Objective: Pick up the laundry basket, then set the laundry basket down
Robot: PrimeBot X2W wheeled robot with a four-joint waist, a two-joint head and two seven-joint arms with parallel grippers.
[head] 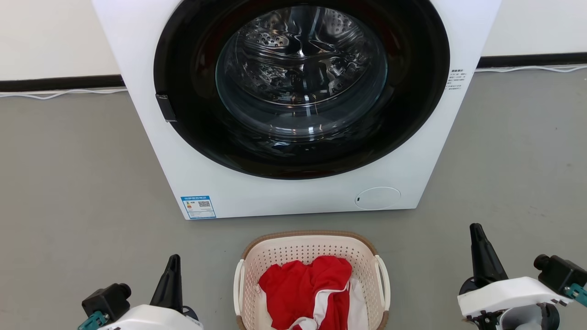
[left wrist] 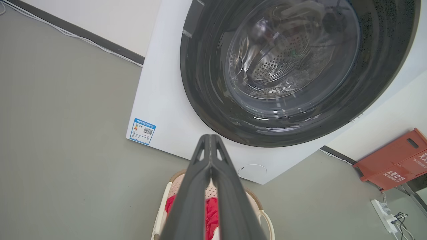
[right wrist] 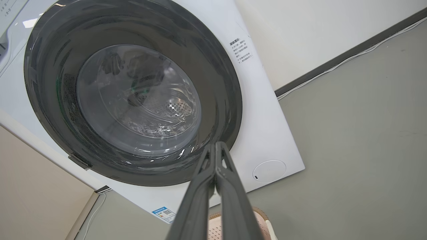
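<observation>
The laundry basket [head: 312,256] stands on the grey floor just in front of the washing machine, cream-white and perforated with a brown rim and white loop handles on both sides. Red and white clothes [head: 307,291] lie in it. My left gripper [head: 173,263] is shut, off to the basket's left and apart from it. To the basket's right my right gripper [head: 477,231] is shut too, holding nothing. In the left wrist view the shut left gripper [left wrist: 209,140] points over the basket [left wrist: 257,203]. A corner of the basket [right wrist: 263,220] peeks beside the right gripper [right wrist: 217,146] in the right wrist view.
A white front-loading washing machine [head: 257,192] with its round dark door closed stands right behind the basket. Cables run along the wall's dark baseboard [head: 55,85]. An orange-red crate [left wrist: 393,160] and a power strip [left wrist: 382,210] sit beyond the machine's right side.
</observation>
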